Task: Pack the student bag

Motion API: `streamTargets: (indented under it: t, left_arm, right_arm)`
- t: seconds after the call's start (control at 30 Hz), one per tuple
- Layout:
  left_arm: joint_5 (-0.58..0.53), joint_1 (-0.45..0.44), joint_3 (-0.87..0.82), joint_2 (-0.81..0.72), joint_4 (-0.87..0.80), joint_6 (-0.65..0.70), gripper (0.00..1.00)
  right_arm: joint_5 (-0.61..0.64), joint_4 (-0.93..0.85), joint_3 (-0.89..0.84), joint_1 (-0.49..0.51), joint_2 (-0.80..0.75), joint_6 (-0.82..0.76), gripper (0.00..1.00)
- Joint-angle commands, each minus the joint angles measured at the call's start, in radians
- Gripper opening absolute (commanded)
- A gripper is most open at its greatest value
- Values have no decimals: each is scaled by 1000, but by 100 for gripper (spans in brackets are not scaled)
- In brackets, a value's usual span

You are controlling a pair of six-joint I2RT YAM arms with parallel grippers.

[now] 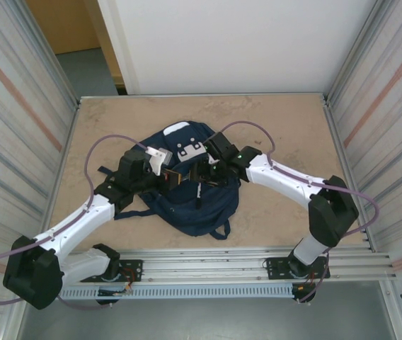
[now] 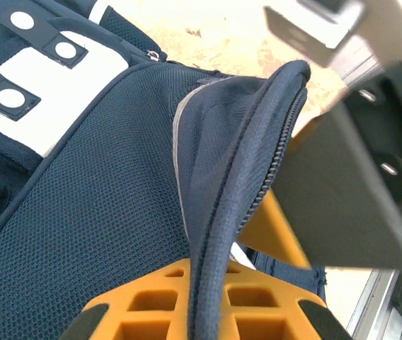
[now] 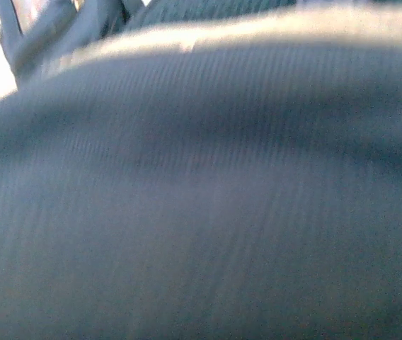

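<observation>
From above, the student bag [image 1: 199, 207] lies mid-tabletop [image 1: 286, 120], its long axis running away from the arms and its white-patched end farthest. The left wrist view shows the left tool [image 2: 208, 312] clenched on its zipper edge [image 2: 259, 191]. The right tool [image 1: 207, 168] sits over the bag, and I can't tell its grip. The bag's contents are hidden.

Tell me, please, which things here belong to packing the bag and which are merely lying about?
Part of the job: student bag; left gripper, shut on the bag's zip edge; right gripper, over the bag.
Just there: table; mounting rail.
</observation>
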Motion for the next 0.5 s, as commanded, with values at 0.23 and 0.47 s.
streamTargets:
  t: [0.23,0.47]
  left_arm:
    - [35,-6,13,-76,-22,24,0]
    - [41,-5,0,-64,-1,12,0]
  right_arm:
    - [-35,-146,-12,3,-106,-533,53]
    - [10,-94,-28,62,-58,-99,58]
